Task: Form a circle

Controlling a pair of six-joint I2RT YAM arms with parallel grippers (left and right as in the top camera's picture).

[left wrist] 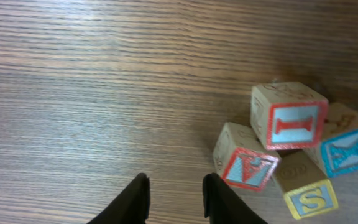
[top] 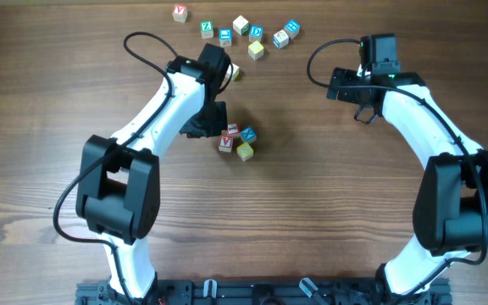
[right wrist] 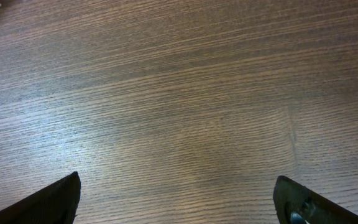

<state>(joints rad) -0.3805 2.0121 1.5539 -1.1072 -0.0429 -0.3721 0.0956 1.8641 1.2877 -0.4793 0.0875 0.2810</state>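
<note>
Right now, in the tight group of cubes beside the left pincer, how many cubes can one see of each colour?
Red-lettered cubes: 2
Blue-lettered cube: 1
Yellow cube: 1
Total: 4 visible

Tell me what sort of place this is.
Most likely a robotics lab bench set up for manipulation trials: a left arm and a right arm rise from a black rail at the edge of a wood-grain table, and small lettered wooden cubes lie on it.
</note>
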